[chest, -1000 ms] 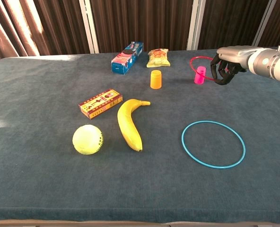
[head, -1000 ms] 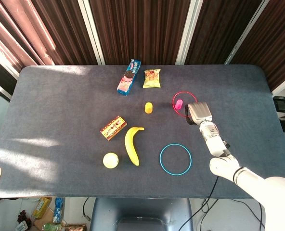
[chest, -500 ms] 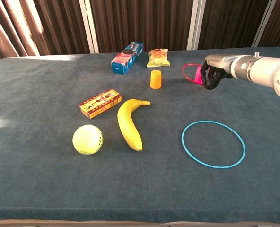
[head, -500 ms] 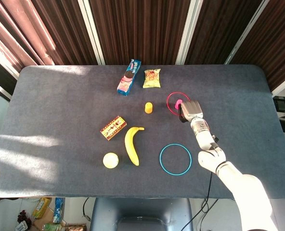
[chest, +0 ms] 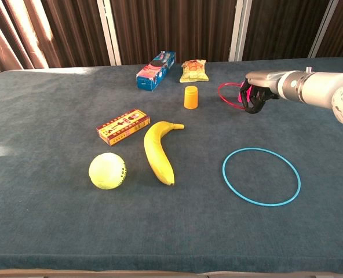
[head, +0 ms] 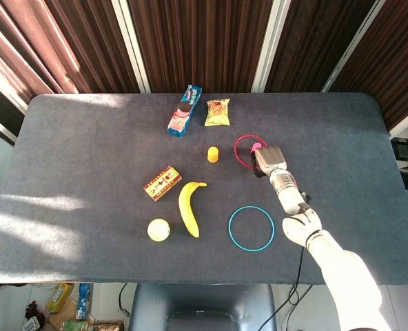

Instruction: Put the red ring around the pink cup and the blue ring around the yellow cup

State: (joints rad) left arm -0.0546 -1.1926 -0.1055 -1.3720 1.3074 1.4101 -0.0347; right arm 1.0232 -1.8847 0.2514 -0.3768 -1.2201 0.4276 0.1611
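My right hand [head: 268, 160] grips the right edge of the red ring [head: 235, 150], just right of the table's middle. The ring lies around the pink cup [head: 257, 145], which stands near the ring's right side and is mostly hidden by my fingers. In the chest view the same hand [chest: 256, 92] covers most of the pink cup [chest: 243, 91], with the red ring [chest: 219, 94] sticking out to its left. The yellow cup [head: 213, 154] stands upright a short way left of the ring. Nearer the front the blue ring [head: 229, 228] lies flat by itself. My left hand shows only at the left edge of the head view.
A banana [head: 188, 207], a yellow ball [head: 158, 229] and a small red-and-yellow box [head: 162, 183] lie left of the blue ring. A blue cookie packet [head: 185, 110] and a yellow snack bag [head: 218, 112] lie at the back.
My right hand has moved left, taking the red ring with it toward the yellow cup. The pink cup now sits at the ring's right side.
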